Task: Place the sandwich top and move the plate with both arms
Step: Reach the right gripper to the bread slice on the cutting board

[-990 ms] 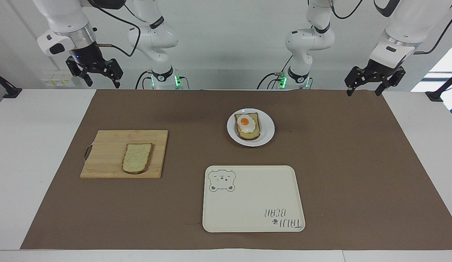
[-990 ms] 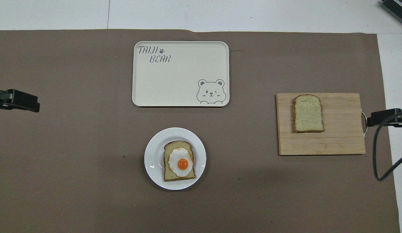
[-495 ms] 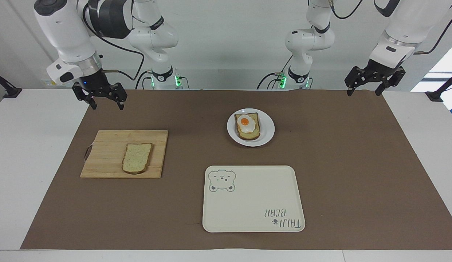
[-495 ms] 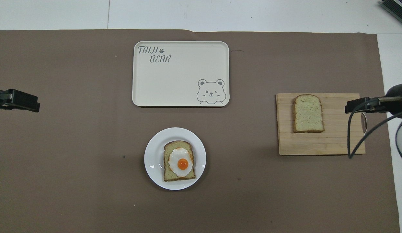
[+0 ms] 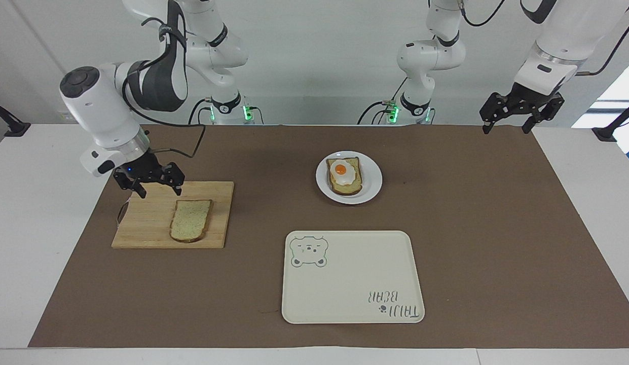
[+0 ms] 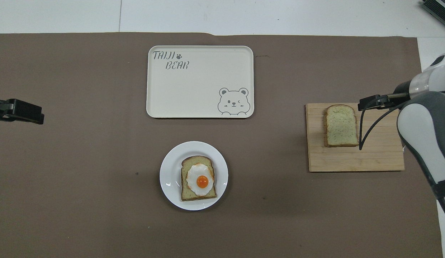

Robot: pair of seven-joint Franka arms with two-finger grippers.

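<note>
No step is complete: the sandwich top (image 5: 191, 227) lies ungrasped on the cutting board (image 5: 147, 223), the plate (image 5: 371, 178) is unmoved, and the right end effector (image 5: 154, 185), over the board, and the waiting left end effector (image 5: 508, 121) are both released.

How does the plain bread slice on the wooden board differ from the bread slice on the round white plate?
The plain bread slice is bare; the plate's bread slice bears a fried egg. The plain slice lies on a wooden cutting board, the other on the round white plate. Both are pale with brown crusts.
</note>
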